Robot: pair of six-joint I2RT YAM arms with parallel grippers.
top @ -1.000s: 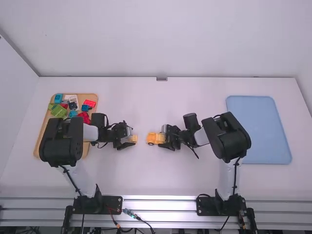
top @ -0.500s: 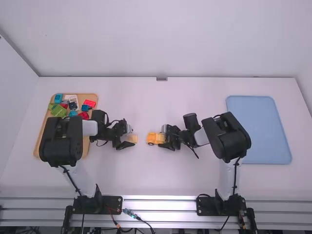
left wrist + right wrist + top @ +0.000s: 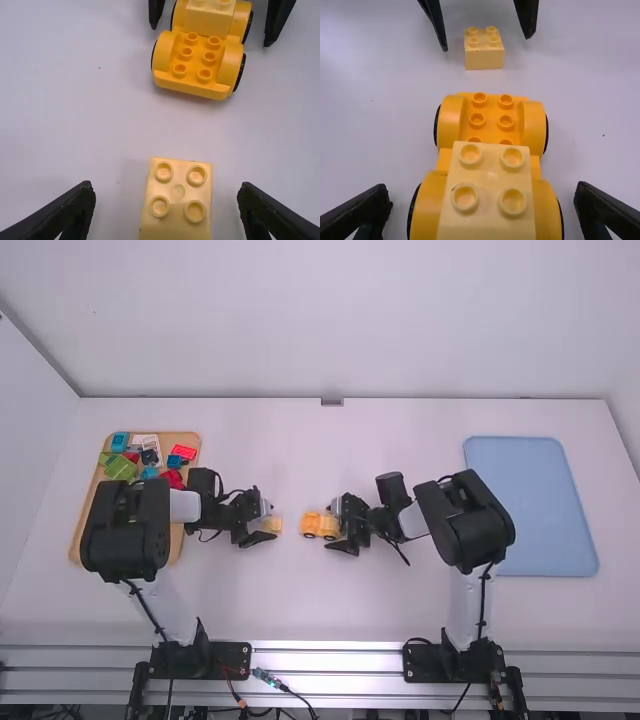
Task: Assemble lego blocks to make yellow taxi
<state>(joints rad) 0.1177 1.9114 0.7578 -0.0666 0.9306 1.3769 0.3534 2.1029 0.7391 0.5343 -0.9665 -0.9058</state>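
Taxi chassis [image 3: 491,120] bears one pale block [image 3: 492,175]; the loose block [image 3: 177,202] seems left to add. My left gripper [image 3: 166,192] and right gripper [image 3: 483,192] are both spread.

Two trays [image 3: 530,510], one wheeled yellow base [image 3: 491,111], two pale yellow blocks [image 3: 484,59] and several coloured blocks [image 3: 120,467], too jumbled to count, sit on one worktop [image 3: 300,600].

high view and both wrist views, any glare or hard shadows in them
High view: bright glare on the metal rail below the table; left wrist view: faint, soft shadow beside the loose block; right wrist view: soft shading around the wheeled base, no hard-edged shadow.
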